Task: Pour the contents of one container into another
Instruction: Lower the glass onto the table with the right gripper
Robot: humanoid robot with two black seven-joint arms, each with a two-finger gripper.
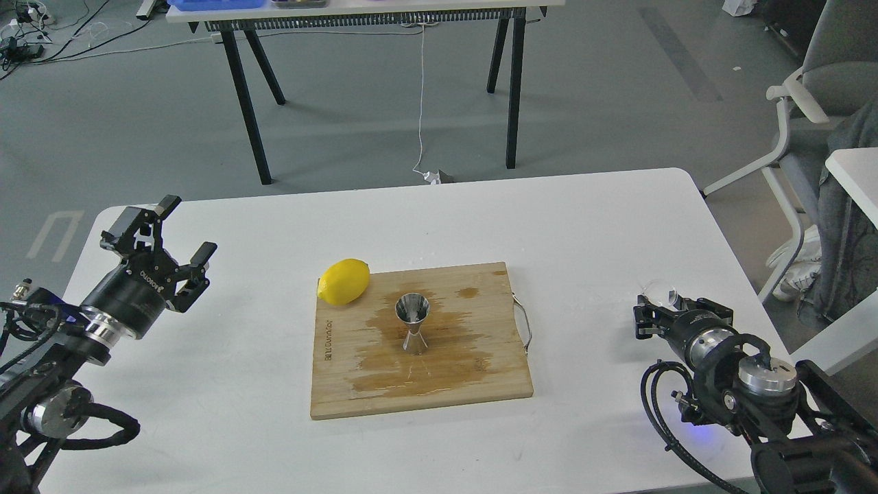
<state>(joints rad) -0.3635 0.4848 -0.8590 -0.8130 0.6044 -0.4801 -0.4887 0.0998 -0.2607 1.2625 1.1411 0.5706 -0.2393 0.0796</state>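
Observation:
The steel jigger [412,321] stands upright in the middle of the wooden cutting board [480,370], on a wet patch. The small clear glass cup [659,291] is at the table's right side, right at the tip of my right gripper [657,313]. That gripper is dark and seen from behind, so its fingers and any hold on the cup cannot be made out. My left gripper [185,228] hovers open and empty over the table's left side, far from the board.
A yellow lemon [343,280] lies against the board's far left corner. The board has a wire handle [523,328] on its right edge. A chair [816,89] and another table's corner [854,175] stand beyond the right edge.

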